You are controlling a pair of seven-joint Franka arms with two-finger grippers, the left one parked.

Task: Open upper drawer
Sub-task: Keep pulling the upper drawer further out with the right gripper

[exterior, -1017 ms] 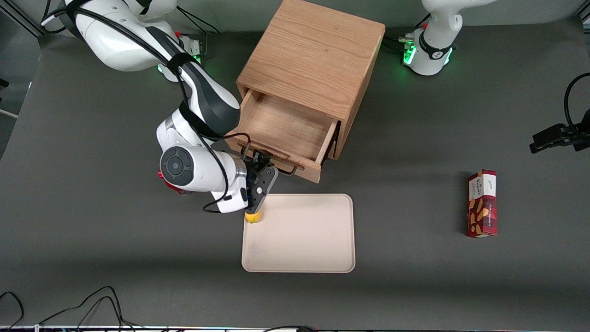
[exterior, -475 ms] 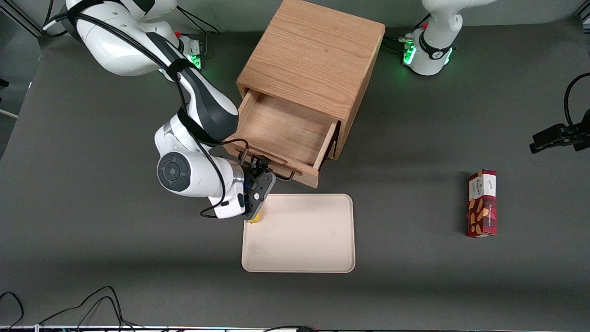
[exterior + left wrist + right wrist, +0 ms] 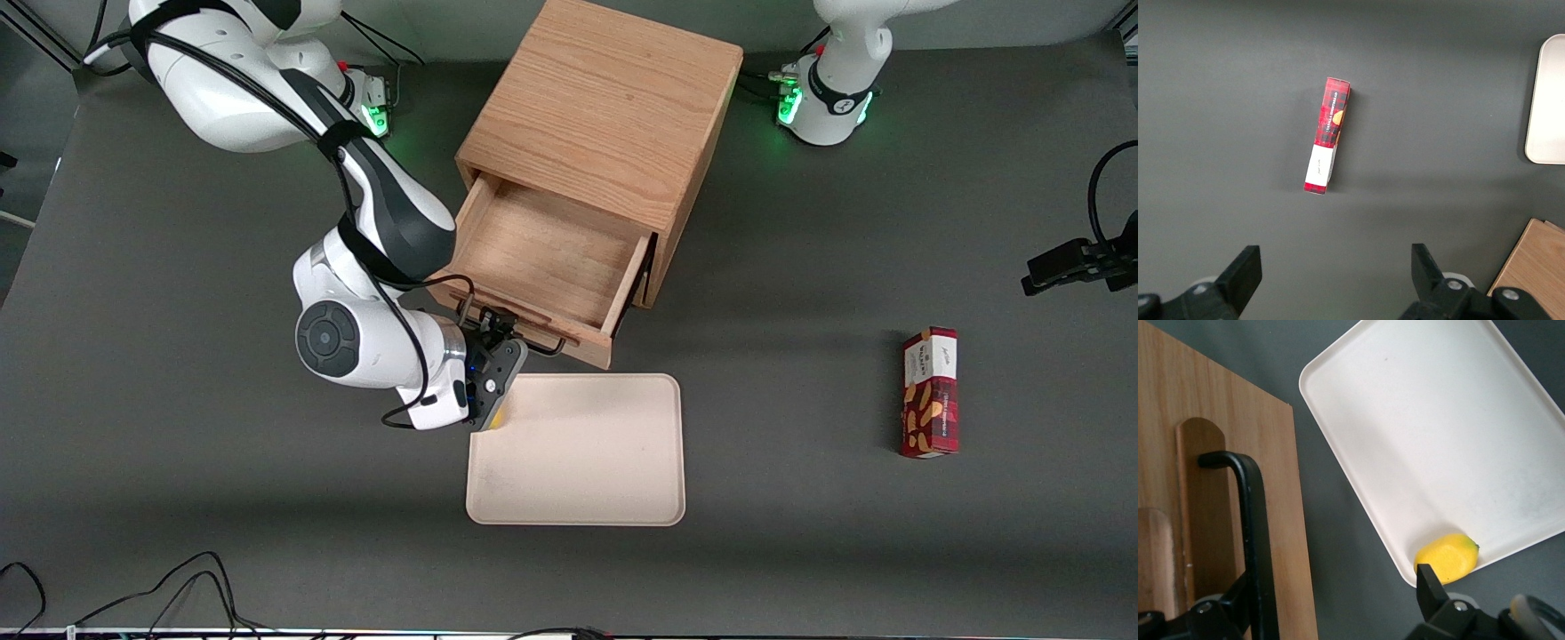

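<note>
The upper drawer (image 3: 547,258) of the oak cabinet (image 3: 605,98) stands pulled well out, showing its bare wood floor. Its black wire handle (image 3: 533,336) runs along the drawer front (image 3: 1185,407), which faces the front camera. My right gripper (image 3: 491,322) is at the handle's end nearest the working arm. In the right wrist view the handle bar (image 3: 1253,533) lies between the fingers of the gripper (image 3: 1331,603), close against one finger (image 3: 1221,610). The other finger (image 3: 1429,590) stands far off it, so the gripper is open.
A cream tray (image 3: 587,462) lies just nearer the front camera than the drawer front, with a yellow lemon (image 3: 1446,558) in its corner under my wrist. A red snack box (image 3: 930,391) lies toward the parked arm's end.
The drawer has slid a little farther out toward the tray. My gripper and wrist have moved with its handle, nearer the front camera and toward the working arm's end.
</note>
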